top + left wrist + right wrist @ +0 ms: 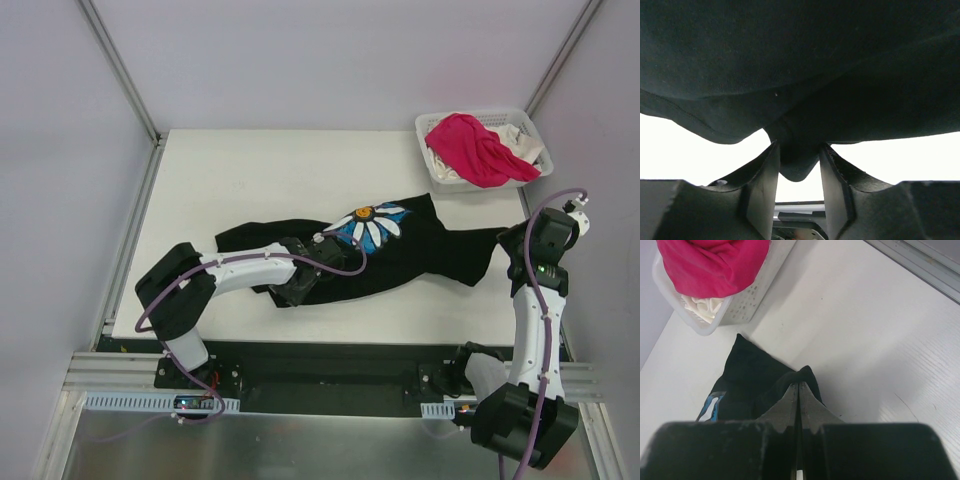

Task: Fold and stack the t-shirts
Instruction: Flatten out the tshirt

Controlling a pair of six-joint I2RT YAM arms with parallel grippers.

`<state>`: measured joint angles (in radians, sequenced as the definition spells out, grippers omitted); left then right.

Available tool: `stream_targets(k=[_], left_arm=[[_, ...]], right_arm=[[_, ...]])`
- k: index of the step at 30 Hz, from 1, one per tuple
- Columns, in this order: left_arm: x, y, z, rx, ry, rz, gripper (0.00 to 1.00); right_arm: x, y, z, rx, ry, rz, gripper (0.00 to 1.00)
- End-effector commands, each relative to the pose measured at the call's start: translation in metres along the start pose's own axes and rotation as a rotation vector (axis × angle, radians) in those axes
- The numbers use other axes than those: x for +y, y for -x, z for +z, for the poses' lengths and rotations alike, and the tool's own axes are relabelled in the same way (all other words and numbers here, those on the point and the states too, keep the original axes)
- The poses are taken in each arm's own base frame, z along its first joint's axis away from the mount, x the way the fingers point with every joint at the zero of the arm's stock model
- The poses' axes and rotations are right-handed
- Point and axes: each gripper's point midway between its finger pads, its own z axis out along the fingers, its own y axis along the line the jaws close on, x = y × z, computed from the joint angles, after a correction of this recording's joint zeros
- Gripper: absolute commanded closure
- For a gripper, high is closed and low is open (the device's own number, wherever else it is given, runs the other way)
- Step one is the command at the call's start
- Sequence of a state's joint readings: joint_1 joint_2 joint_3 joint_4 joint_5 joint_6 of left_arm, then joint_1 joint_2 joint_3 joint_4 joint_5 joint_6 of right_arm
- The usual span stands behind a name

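Your left gripper (799,150) is closing on a fold of the black shirt (440,255), right gripper (799,386) clamped on its corner, basket (751,300) holding the pink shirt (710,265) sits near, ahead-left of it.

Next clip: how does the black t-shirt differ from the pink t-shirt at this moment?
The black t-shirt lies stretched out on the table; the pink t-shirt sits bunched in the basket. The black one shows a daisy print; the pink one looks plain. The left gripper is closing on the black one and the right gripper pinches it; nothing touches the pink one. Both are unfolded.
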<state>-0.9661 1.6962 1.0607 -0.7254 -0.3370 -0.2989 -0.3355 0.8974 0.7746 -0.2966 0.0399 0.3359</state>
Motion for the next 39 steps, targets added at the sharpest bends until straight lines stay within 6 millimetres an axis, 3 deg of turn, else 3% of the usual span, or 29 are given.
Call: stream_targets(k=[1,6,10,14,21,27,32,39], left_arm=[[0.000,0.000,-0.007,-0.011,-0.026,0.014,0.65],[0.001,0.000,-0.006,-0.009,-0.023,0.010,0.64],[0.001,-0.004,-0.005,-0.006,-0.021,0.005,0.72],[0.004,-0.001,-0.005,-0.022,-0.001,-0.012,0.92],[0.016,0.016,-0.010,-0.114,0.067,-0.094,1.00],[0.044,0.038,-0.026,-0.258,0.173,-0.252,1.00],[0.079,0.060,-0.044,-0.406,0.178,-0.454,1.00],[0.121,0.077,-0.068,-0.536,0.247,-0.608,0.99]], right_arm=[[0.006,0.009,-0.006,-0.039,0.024,-0.008,0.99],[0.005,0.009,-0.005,-0.040,0.017,-0.010,0.99],[0.005,0.009,-0.005,-0.039,0.018,-0.008,0.99],[0.005,0.009,-0.004,-0.041,0.018,-0.010,0.99],[0.004,0.002,0.005,-0.012,0.006,-0.048,0.99],[0.007,-0.010,0.014,0.035,-0.010,-0.120,0.99],[0.016,-0.020,0.013,0.076,-0.007,-0.212,0.99],[0.032,-0.035,0.010,0.111,0.019,-0.336,0.99]])
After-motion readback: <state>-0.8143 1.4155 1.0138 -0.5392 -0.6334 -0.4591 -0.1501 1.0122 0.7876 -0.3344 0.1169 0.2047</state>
